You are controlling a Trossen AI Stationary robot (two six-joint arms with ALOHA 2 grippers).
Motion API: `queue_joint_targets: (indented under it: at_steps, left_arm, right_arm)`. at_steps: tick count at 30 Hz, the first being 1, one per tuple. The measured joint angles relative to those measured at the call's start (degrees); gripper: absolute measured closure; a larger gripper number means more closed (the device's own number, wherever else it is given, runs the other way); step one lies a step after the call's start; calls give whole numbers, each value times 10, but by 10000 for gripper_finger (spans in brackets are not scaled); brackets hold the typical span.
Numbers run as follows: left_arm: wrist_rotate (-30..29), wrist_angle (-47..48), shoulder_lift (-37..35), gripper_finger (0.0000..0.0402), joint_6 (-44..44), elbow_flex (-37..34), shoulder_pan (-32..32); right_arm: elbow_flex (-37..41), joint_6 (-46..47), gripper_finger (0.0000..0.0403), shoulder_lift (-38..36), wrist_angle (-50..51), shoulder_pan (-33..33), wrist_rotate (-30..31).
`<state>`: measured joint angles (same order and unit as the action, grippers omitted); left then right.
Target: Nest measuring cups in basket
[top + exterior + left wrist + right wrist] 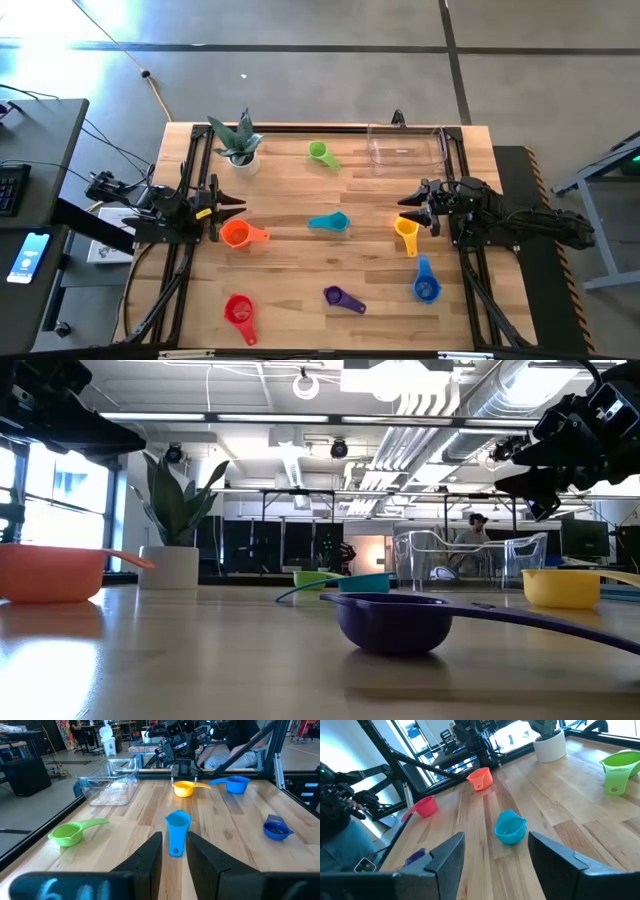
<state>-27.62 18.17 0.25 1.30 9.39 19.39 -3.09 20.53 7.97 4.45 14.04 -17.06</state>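
1. Measuring cups lie scattered on the desk; the basket (406, 150), at the frame's upper right, is seen empty.
2. Nearest the right claw (408, 211), seen open and empty, is the yellow cup (406, 231), just below it, handle pointing down-frame.
3. The left claw (232, 205), part open, is held just above the orange cup (236, 235).

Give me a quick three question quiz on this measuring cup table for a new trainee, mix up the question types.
1. True or false: the basket already holds a cup.
2. Which cup lies nearest the right tool? A) red B) yellow C) green
3. Fill in: the orange cup lies just in front of the ___ tool.

Key:
1. False; it is empty.
2. B, the yellow cup.
3. Left.
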Motion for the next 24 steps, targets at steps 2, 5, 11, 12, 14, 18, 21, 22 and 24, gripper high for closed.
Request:
queue_joint_targets:
  at_steps: [2, 5, 11, 12, 14, 18, 21, 22, 24]
  left_arm:
    - [0, 0, 0, 326, 0, 0, 0]
    - [0, 0, 0, 326, 0, 0, 0]
    - [0, 0, 0, 326, 2, 0, 0]
    - [0, 0, 0, 326, 2, 0, 0]
    - [0, 0, 0, 326, 1, 0, 0]
    - [0, -5, 0, 326, 2, 0, 0]
    - [0, -22, 0, 326, 14, 0, 0]
    - [0, -26, 0, 326, 23, 0, 0]
    - [0, -31, 0, 326, 41, 0, 0]
  right_arm:
    - [0, 0, 192, 0, 0, 0, 0]
    - [0, 0, 192, 0, 0, 0, 0]
    - [0, 0, 192, 0, 0, 0, 0]
    - [0, 0, 192, 0, 0, 0, 0]
    - [0, 0, 192, 0, 0, 0, 0]
    - [0, 0, 192, 0, 0, 0, 0]
    - [0, 0, 192, 0, 0, 0, 0]
    - [0, 0, 192, 0, 0, 0, 0]
    - [0, 0, 192, 0, 0, 0, 0]
